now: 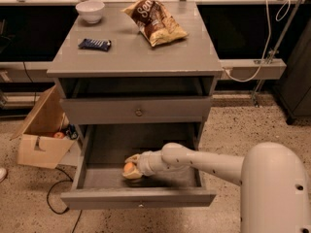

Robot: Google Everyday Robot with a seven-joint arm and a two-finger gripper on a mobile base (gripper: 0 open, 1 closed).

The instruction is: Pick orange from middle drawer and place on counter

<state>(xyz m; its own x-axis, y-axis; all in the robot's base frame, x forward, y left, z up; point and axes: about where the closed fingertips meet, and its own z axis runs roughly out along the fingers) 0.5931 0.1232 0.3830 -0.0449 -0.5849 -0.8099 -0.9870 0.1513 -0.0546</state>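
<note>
One claw (131, 169) in middle drawer (102, 198) half-hides orange (128, 167).

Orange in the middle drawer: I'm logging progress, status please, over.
Gripper down in the open middle drawer, at the orange. Orange low in the drawer, not yet on the counter. Upper drawer shut, no obstruction seen.

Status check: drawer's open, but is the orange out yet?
Done: the middle drawer stands pulled open. In hand: the gripper is inside it, right at the orange, which is not out yet; a firm hold cannot be confirmed. Left: lift the orange out and set it on the counter.
</note>
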